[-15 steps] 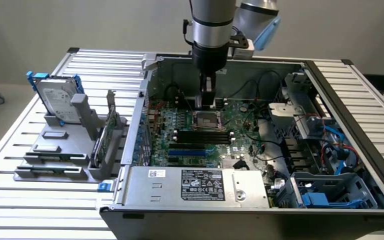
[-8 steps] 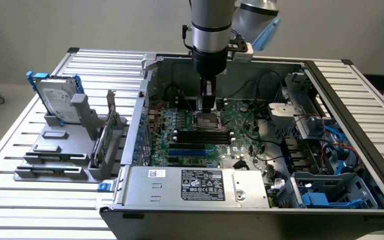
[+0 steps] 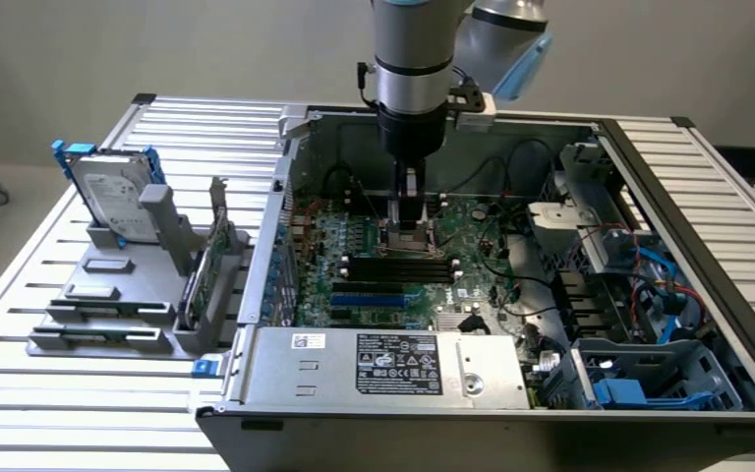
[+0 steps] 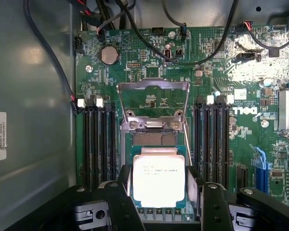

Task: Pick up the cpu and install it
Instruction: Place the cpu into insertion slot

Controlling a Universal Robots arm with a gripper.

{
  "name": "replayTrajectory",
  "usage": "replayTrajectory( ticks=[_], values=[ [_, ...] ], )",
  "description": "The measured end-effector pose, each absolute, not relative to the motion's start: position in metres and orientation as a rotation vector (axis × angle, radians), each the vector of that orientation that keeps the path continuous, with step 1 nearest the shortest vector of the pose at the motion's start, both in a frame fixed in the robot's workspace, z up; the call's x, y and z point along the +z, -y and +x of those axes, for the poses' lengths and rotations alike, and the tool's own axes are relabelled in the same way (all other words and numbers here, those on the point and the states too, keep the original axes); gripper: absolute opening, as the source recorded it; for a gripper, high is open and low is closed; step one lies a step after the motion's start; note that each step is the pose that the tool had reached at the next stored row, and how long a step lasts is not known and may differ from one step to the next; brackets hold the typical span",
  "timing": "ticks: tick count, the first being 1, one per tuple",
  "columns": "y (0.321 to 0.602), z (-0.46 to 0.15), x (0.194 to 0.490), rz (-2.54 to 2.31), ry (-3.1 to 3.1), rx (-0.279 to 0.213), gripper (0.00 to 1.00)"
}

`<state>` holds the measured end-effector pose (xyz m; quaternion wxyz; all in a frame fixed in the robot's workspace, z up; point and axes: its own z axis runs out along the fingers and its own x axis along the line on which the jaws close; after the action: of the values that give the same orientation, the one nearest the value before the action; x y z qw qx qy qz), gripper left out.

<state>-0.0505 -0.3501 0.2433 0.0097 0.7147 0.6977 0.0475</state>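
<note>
As gripper (image 4: 160, 186) holds it, square silver-topped cpu (image 4: 159, 175)

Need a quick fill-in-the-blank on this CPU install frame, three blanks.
1. The gripper hangs ___ the open computer case.
2. The socket's retention frame is ___, not latched shut.
3. The cpu lies ___ the two banks of memory slots.
Missing: inside; open; between.
</note>
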Motion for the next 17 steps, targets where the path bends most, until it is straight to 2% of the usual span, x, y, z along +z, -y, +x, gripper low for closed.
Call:
replayTrajectory(
  ticks=[17],
  values=[
    [0.352,-0.051,0.221,2.226,-2.173,0.160,0.55]
  ],
)
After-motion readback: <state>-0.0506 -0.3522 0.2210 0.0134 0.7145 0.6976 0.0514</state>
